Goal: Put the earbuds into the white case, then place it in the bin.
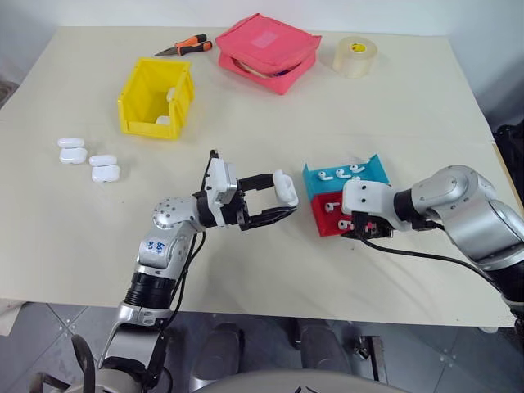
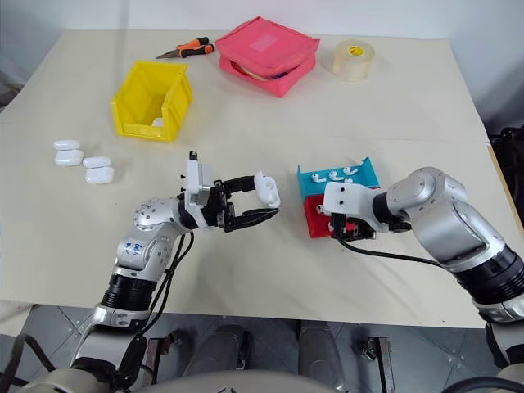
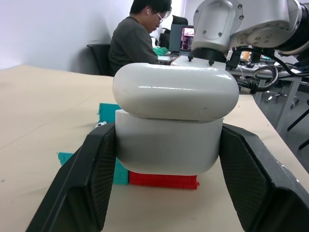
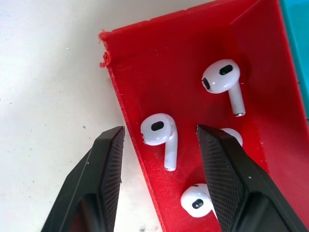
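My left gripper [image 1: 274, 202] is shut on the white case [image 1: 286, 187], holding it above the table's middle and pointing right. In the left wrist view the case [image 3: 174, 121] sits between both pads, lid on top. The earbuds [image 1: 340, 173] lie in a blue and red tray [image 1: 377, 164] to the right. My right gripper [image 4: 160, 134] hangs open over the tray's red half [image 4: 193, 58]. One of its fingers is outside the tray wall and the other inside, with one earbud [image 4: 161, 137] between them, untouched. The yellow bin [image 1: 155, 98] stands at the far left.
Two spare white cases [image 1: 88, 160] lie at the left of the table. A pink pouch [image 1: 268, 51], a tape roll [image 1: 354, 56] and orange-handled pliers [image 1: 187, 46] sit along the far edge. A person [image 3: 137, 34] sits beyond the table.
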Controlling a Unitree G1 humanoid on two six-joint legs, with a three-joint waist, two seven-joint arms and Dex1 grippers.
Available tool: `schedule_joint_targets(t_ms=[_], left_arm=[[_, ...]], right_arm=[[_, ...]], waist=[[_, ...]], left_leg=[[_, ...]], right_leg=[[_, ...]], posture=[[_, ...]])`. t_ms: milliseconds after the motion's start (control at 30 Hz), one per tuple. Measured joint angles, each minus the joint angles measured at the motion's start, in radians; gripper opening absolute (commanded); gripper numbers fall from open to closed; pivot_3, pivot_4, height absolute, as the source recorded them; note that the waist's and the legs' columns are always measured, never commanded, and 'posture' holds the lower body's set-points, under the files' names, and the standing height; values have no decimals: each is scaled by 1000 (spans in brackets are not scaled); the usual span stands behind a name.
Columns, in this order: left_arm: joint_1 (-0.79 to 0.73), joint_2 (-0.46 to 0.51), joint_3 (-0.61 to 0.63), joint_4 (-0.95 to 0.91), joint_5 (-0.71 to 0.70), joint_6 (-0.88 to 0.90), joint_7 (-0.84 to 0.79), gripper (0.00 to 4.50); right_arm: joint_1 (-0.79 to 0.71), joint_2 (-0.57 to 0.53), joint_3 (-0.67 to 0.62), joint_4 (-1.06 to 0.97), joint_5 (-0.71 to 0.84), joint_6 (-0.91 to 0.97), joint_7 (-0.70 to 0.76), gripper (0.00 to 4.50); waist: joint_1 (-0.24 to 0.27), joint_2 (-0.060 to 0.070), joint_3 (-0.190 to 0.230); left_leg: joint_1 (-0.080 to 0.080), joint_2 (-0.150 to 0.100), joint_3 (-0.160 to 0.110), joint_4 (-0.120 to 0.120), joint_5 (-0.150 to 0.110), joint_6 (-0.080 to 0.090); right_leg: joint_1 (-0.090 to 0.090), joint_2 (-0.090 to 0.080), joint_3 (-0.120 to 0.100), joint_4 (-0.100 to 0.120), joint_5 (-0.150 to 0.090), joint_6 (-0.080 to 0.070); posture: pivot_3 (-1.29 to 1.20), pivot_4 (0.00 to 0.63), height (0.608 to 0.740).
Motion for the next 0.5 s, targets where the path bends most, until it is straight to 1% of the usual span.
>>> schedule_joint_targets(t_ms=[267,300,333,467,500], left_arm=[[2,0,0,-3,0,7,9,2799],[2,0,0,-3,0,7,9,2799],[3,1,0,-4,0,7,10,2799],[9,4,0,-6,0,8,18,2799],[12,5,0,-6,0,8,19,2799]], right_arm=[[-17,6,31,-7,-15,24,19,2429],[-19,6,31,-8,-19,25,21,2078],[-22,6,33,-8,-21,26,24,1844],[-24,8,35,-19,-31,27,28,495],[-24,9,35,-19,-33,27,28,457]], waist=[[0,0,0],[0,0,0],[0,0,0],[0,0,0],[0,0,0]], left_leg=[[0,0,0,0,0,0],[0,0,0,0,0,0],[0,0,0,0,0,0],[0,0,0,0,0,0],[0,0,0,0,0,0]], right_leg=[[0,0,0,0,0,0],[0,0,0,0,0,0],[0,0,0,0,0,0],[0,0,0,-1,0,0],[0,0,0,0,0,0]], posture=[[0,150,740],[0,150,740],[0,150,740],[0,150,740],[0,150,740]])
